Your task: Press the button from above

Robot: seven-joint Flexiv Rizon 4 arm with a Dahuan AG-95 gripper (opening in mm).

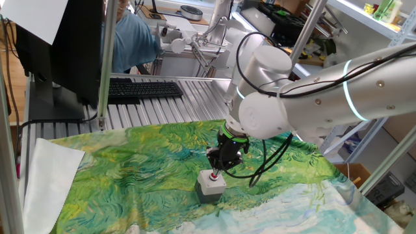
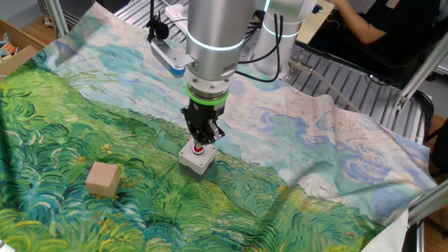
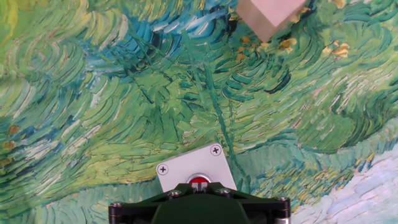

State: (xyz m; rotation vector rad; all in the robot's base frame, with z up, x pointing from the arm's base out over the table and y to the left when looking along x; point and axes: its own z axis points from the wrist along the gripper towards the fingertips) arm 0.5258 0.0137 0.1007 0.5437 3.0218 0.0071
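Note:
The red button [image 3: 199, 181] sits in the top of a small grey square box [image 3: 184, 167] on the painted green cloth. My gripper [image 3: 199, 185] is directly above it. The two fingertips are pressed together and rest on the button's top. In one fixed view the gripper [image 1: 216, 170] points straight down onto the box [image 1: 209, 186], and the button [image 1: 214, 175] shows as a red spot under the tips. The other fixed view shows the same contact: the gripper [image 2: 200, 143] on the button [image 2: 199, 148], with the box [image 2: 195, 161] below.
A tan wooden cube [image 2: 103, 178] lies on the cloth left of the box, and also shows in the hand view [image 3: 267, 15]. A keyboard [image 1: 140, 89] and a monitor stand beyond the cloth. A cardboard carton [image 2: 12, 43] is at the far edge.

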